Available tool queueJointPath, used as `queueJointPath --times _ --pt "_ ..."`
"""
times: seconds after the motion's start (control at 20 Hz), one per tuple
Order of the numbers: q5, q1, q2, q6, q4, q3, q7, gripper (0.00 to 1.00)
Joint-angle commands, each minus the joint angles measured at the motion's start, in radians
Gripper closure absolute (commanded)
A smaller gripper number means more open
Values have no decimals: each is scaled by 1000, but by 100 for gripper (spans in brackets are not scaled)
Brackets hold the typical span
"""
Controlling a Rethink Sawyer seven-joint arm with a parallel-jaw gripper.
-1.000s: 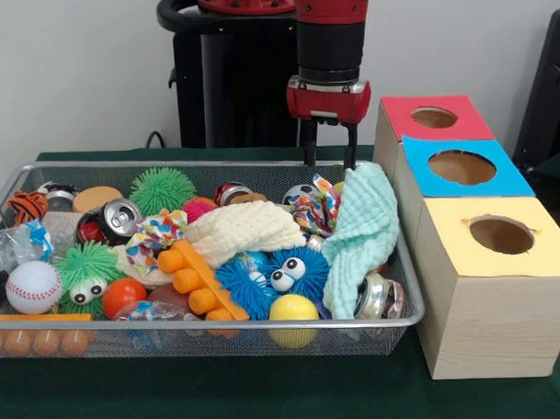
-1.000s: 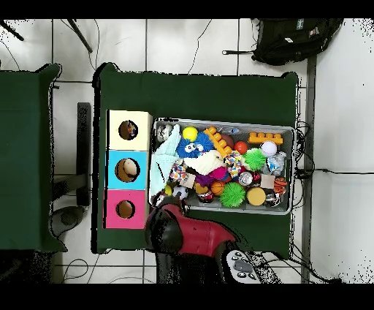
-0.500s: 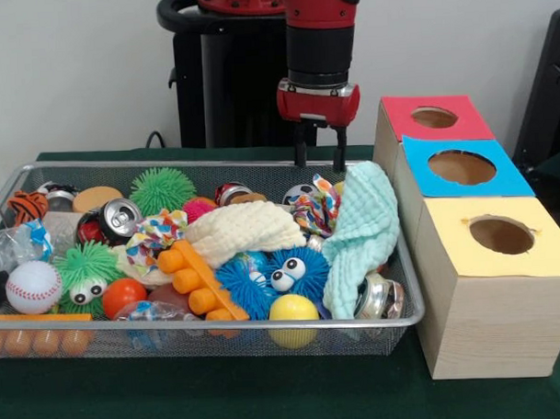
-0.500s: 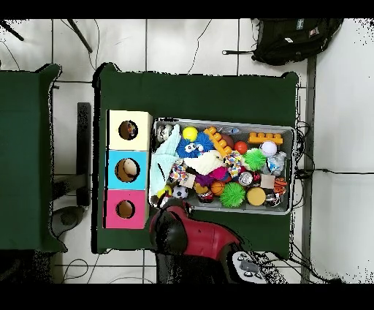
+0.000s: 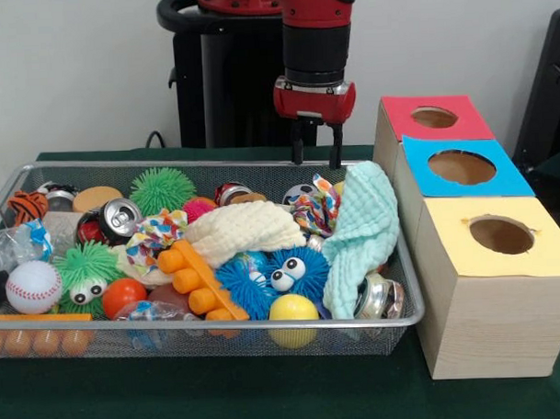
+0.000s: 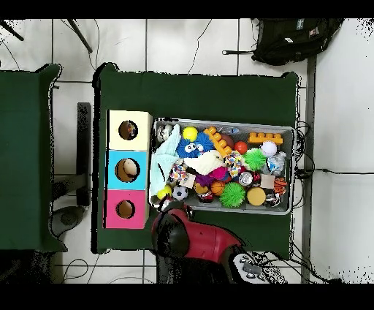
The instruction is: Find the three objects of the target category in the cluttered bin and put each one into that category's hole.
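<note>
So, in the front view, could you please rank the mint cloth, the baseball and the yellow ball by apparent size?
1. mint cloth, clearly largest.
2. baseball and yellow ball: they look about alike, so no ranking between them.

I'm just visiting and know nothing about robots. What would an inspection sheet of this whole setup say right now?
Surface: table under dark green cloth.
Job's things: wire mesh bin packed with toys; beside it a wooden box with round holes in red, blue and yellow tops.
Clutter: mint cloth draped over the bin's rim, blue googly-eyed puffer, crushed can, baseball.
Grippers: gripper open, empty, above the bin's far edge.
Cables: several on the floor.
Surroundings: black backpack on the floor; a second green table.
</note>
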Motion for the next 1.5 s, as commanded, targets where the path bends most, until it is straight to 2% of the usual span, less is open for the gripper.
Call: queueJointPath --times 0.05,0.7,0.85,1.0,1.15,1.3,1.5 --pt "-30 -37 43 -100 -36 26 157 0" --pt "-41 -36 100 -163 -38 16 170 0" --pt "-35 -30 91 -164 -29 14 176 0" --pt "-40 -26 120 -196 -30 12 181 0" --pt "-40 -23 110 -196 -21 6 182 0" --pt "-58 -32 142 -228 -26 5 178 0" --pt "-64 -39 139 -233 -14 6 179 0"
